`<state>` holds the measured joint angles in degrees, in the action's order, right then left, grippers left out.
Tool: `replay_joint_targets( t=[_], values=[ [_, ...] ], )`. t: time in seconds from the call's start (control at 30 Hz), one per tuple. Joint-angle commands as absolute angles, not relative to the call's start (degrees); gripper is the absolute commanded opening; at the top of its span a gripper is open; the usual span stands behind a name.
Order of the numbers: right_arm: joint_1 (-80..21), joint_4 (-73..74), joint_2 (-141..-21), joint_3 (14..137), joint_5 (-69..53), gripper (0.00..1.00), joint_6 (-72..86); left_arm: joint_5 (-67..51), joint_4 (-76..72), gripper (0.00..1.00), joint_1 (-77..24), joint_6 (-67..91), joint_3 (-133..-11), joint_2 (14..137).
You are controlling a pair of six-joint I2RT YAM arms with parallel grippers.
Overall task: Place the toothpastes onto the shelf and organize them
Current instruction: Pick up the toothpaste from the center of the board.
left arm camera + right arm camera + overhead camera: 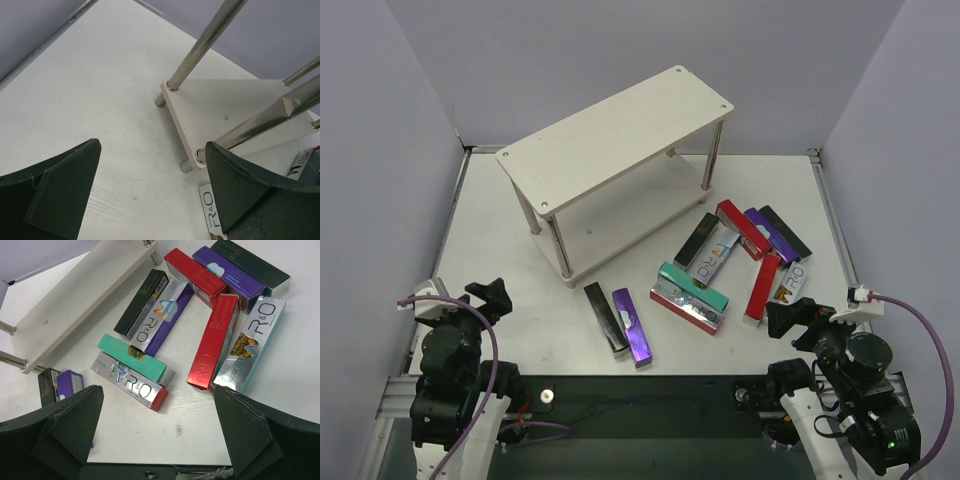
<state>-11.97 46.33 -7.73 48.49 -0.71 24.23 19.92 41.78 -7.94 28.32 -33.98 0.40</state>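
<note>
Left gripper (152, 145) hangs with its dark fingers (60, 190) spread wide above the white desk (90, 75). Beyond them, the pale lower board of the shelf (225, 107) stands on shiny metal legs (205, 45). A toothpaste carton (210, 210), its white end printed R&O, lies just beside the right-hand finger.

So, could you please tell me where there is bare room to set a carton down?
Both boards of the shelf are bare. The table is free left of the shelf and in front of it, as far as the black and purple pair. Right of the shelf, the toothpastes lie crowded, some overlapping.
</note>
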Motion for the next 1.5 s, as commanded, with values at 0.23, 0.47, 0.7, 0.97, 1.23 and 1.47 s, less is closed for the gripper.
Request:
replay_joint_targets(
  t=[0.23,0.47,0.7,0.97,1.23,1.47],
  values=[
    [-11.6,47.5,-11.0,49.0,-3.1,1.00,27.4,20.8,41.4,0.97,-6.2,28.4,-35.1,-6.8],
    [-11.7,47.0,-21.2,48.0,1.9,1.00,32.1,20.5,41.3,0.97,-5.4,28.3,-35.1,-6.7],
    [-11.7,45.2,-33.2,46.1,7.4,1.00,37.9,19.0,40.3,0.97,-5.4,27.3,-34.6,-6.5],
    [-12.4,36.0,-44.2,38.5,9.0,0.91,43.3,19.3,40.8,0.97,-5.4,27.9,-35.0,-6.7],
    [-22.0,30.0,-56.0,36.5,22.5,0.78,49.3,20.4,41.2,0.97,-6.0,28.5,-35.0,-6.8],
    [-23.4,28.0,-64.4,37.3,28.8,0.71,50.6,21.5,42.0,0.97,-8.9,29.1,-35.1,-6.8]
  ],
)
